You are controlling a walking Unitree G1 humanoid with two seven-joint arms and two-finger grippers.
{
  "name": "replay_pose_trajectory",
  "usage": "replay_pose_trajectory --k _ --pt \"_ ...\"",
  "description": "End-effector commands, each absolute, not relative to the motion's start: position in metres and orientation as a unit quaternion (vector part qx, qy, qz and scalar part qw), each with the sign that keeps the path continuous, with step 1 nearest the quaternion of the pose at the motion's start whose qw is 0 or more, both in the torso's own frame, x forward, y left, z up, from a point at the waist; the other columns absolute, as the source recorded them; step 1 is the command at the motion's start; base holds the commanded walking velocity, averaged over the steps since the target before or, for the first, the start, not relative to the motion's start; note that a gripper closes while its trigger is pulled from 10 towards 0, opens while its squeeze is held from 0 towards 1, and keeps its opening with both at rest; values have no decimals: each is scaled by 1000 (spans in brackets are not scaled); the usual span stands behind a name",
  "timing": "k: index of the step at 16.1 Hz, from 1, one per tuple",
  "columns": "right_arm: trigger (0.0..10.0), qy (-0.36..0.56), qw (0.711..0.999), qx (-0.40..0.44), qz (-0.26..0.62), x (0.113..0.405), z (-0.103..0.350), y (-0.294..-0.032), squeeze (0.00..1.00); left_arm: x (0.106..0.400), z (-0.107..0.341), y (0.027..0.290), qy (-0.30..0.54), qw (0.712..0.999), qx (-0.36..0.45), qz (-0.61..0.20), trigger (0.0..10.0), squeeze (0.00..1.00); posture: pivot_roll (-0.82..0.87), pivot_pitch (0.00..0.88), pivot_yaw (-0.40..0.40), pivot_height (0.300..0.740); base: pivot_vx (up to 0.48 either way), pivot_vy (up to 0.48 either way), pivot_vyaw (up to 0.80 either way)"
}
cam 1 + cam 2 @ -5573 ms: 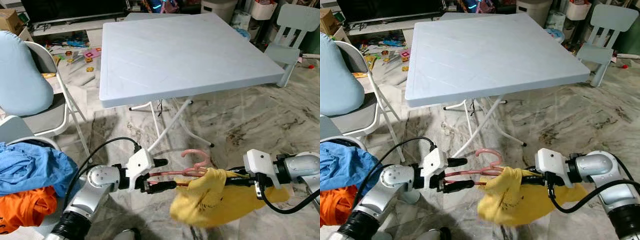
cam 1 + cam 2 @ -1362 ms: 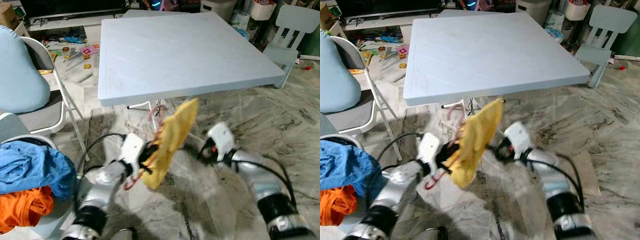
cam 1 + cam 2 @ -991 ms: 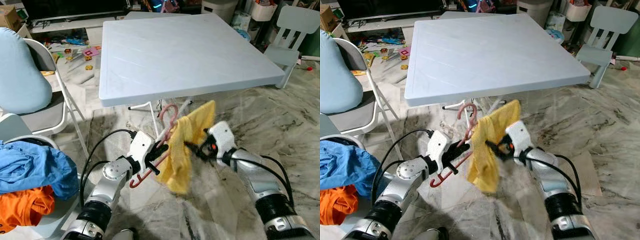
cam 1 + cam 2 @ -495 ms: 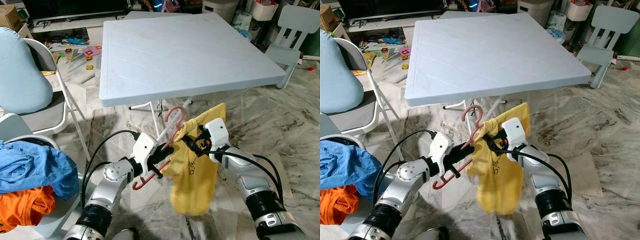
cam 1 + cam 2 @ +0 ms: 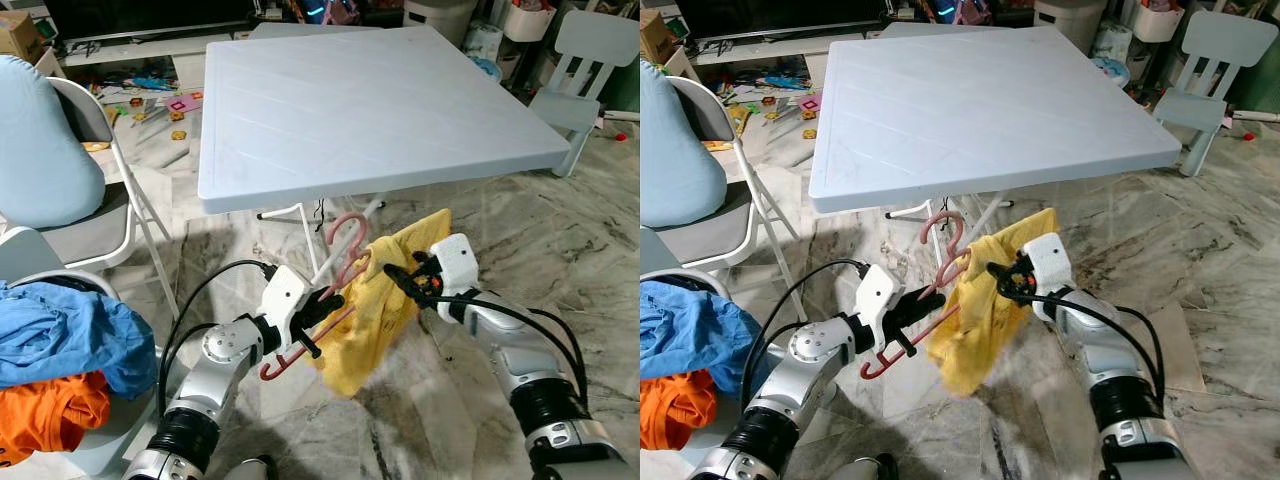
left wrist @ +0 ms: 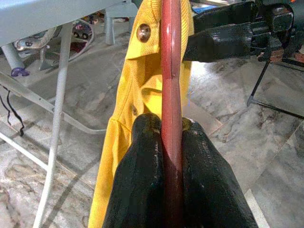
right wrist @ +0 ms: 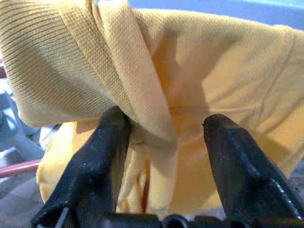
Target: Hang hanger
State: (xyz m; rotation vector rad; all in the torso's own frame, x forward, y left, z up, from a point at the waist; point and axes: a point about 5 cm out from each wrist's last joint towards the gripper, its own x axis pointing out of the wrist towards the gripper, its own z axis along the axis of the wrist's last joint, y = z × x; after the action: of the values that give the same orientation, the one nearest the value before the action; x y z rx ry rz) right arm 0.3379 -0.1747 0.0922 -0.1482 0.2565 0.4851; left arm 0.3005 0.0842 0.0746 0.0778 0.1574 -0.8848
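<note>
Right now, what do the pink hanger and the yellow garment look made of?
Pink hanger: smooth, glossy rounded rod, probably plastic or coated wire, going by the sheen; left gripper jaws are shut on it.
Yellow garment: matte knit, piqué-like ribbed weave with a button, likely cotton polo cloth; it folds limply between the right gripper jaws.

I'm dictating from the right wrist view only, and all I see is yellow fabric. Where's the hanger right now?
Observer: The left tool is clamped on the pink hanger, just to the left of the yellow shirt.
Operator: Is the hook on anything yet?
Observer: No. The hook points up in open air, below the near edge of the light blue table.
Operator: And is the shirt dragging?
Observer: It appears to hang above the marble floor, with its upper part hanging on the pink hanger.
</note>
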Motion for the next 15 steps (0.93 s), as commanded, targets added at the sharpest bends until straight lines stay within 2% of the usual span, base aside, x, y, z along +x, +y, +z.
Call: replay_pose_trajectory --k 1,6,7,9,10,12,13,14,15 --pt "0 121 962 -73 235 341 97 -180 0 307 88 86 48 904 37 -424 0 0 12 57 35 740 0 0 0" --pt "0 122 958 -63 251 340 93 -170 0 306 90 82 43 901 31 -430 0 0 18 55 26 740 0 0 0" --pt "784 116 953 -54 273 339 93 -164 0 304 89 81 44 898 30 -437 0 0 19 55 26 740 0 0 0" --pt "8471 109 948 -60 294 337 95 -161 0 303 88 80 45 896 30 -440 0 0 18 54 25 740 0 0 0" --pt "10000 106 947 -62 297 337 95 -161 0 302 88 80 45 896 29 -442 0 0 17 53 24 740 0 0 0" --pt "10000 108 946 -60 299 336 93 -160 0 302 88 78 43 894 27 -446 0 0 15 51 23 740 0 0 0" --pt "2078 113 946 -57 298 336 91 -160 0 302 89 78 41 893 26 -447 0 0 16 51 23 740 0 0 0" --pt "0 117 946 -53 296 336 90 -159 0 302 90 77 40 892 24 -450 0 0 15 51 24 740 0 0 0" --pt "0 121 947 -51 292 335 87 -159 0 301 90 75 40 888 21 -457 0 0 15 52 23 740 0 0 0"
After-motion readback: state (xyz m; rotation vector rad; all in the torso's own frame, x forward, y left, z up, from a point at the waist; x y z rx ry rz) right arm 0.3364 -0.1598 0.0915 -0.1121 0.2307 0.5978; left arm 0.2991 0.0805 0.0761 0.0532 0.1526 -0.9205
